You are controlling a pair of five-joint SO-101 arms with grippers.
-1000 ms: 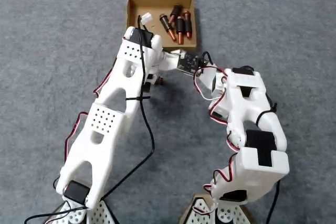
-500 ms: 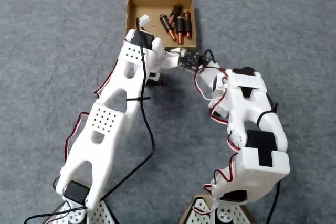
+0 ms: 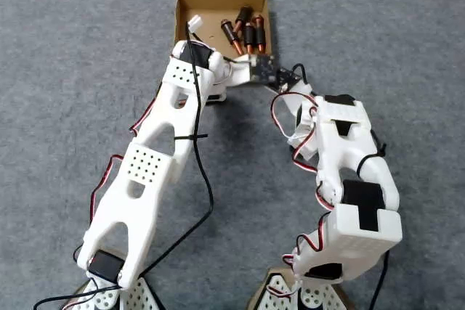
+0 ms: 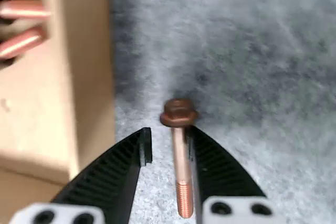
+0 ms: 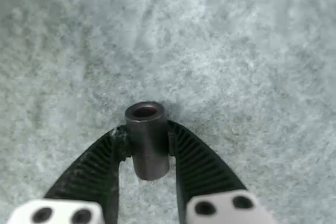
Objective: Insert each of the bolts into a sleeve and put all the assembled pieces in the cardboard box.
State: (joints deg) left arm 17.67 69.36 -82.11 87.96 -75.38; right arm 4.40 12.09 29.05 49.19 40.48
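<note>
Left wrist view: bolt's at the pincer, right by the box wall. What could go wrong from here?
1. The bolt points its head outward and its thread toward the wrist, so the left pincer may struggle to lead the thread into the sleeve.
2. The right pincer clamps the sleeve at its tips; a push could tilt it.
3. Both arms meet beside the cardboard box and could knock each other.
</note>
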